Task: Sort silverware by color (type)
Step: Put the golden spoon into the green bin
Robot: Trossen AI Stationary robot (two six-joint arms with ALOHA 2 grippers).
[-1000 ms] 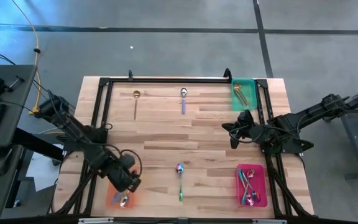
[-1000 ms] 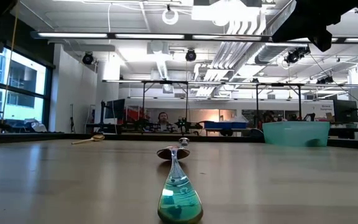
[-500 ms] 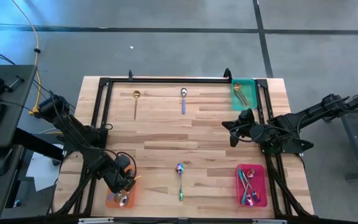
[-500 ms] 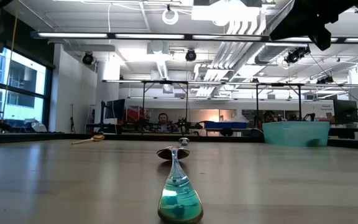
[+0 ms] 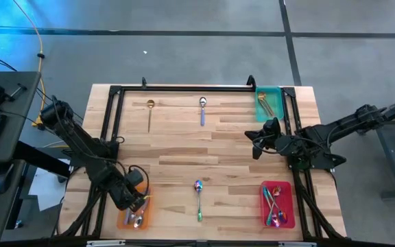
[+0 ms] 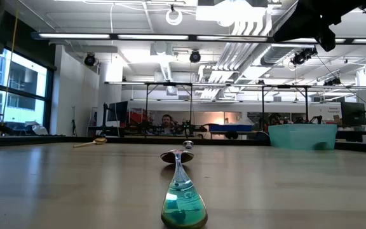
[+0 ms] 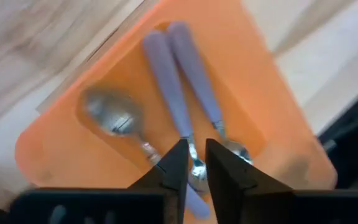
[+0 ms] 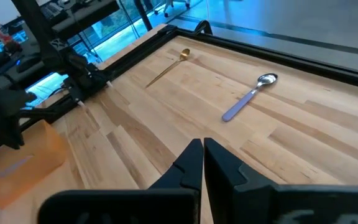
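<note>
Silverware sorting stands partway: nearest, lilac-handled silver spoons [image 7: 166,81] lie grouped in the orange tray [image 5: 123,219] beneath the left gripper [image 7: 191,163], fingers slightly parted and empty, while farther off the right gripper [image 5: 255,145], fingers closed on nothing, waits mid-counter [image 5: 177,147].

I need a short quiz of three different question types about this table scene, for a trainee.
1. True or false: the left gripper is above the orange tray.
2. How many spoons lie loose on the table, outside any tray?
3. Which tray is at the far right corner? A) pink B) green C) orange

Key:
1. True; the left wrist view shows silver spoons in it.
2. Three: the gold spoon, the silver spoon and the rainbow spoon.
3. B, the green tray; the pink tray is nearer.
</note>
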